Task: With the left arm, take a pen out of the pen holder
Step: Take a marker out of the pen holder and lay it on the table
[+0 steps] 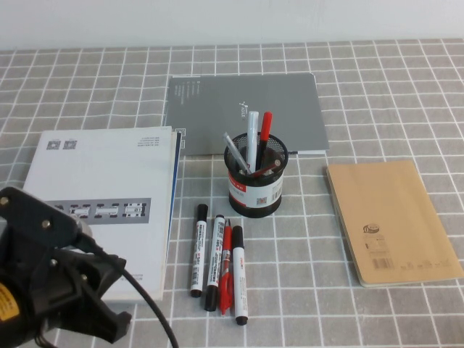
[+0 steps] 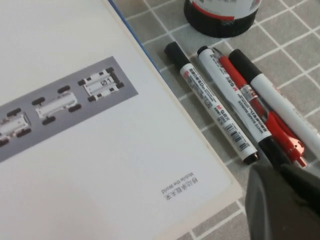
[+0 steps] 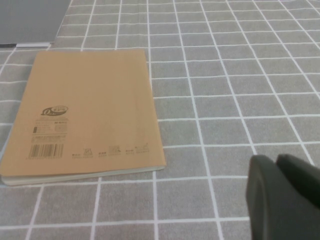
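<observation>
Left gripper (image 2: 287,197) closed, mostly cropped, over loose markers (image 2: 220,107) beside white book (image 2: 100,165); pen holder (image 2: 220,22) cut off. Right gripper (image 3: 285,200) beside brown notebook (image 3: 90,110), state unreadable.

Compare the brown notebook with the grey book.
Brown notebook: tan, right of the pen holder, barcode on its cover. Grey book: dark grey, behind the holder, white lettering. Both closed, flat on the checked cloth. Left hand, shut, hovers by the loose pens; right hand hovers near the brown notebook.
</observation>
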You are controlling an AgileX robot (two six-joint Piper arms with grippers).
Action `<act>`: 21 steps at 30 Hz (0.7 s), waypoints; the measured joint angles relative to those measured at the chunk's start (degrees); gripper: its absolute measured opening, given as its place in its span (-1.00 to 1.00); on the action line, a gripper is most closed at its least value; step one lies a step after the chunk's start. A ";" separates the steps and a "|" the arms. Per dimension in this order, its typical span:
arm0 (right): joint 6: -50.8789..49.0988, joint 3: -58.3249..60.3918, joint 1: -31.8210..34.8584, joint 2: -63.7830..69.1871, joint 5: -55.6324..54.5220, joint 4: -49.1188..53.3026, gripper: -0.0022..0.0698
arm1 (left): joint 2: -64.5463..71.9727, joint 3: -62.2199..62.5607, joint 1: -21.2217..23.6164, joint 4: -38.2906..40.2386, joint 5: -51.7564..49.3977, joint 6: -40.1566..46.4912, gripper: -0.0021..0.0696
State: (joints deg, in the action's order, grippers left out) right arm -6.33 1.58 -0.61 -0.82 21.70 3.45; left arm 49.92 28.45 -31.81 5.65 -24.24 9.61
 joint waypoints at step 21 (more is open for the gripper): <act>0.00 0.00 0.00 0.00 0.00 0.00 -0.97 | -14.04 -24.06 13.82 -0.05 47.24 0.00 -0.95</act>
State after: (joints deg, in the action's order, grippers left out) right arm -6.33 1.58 -0.61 -0.82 21.70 3.45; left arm 35.89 4.39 -18.00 5.59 23.00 9.61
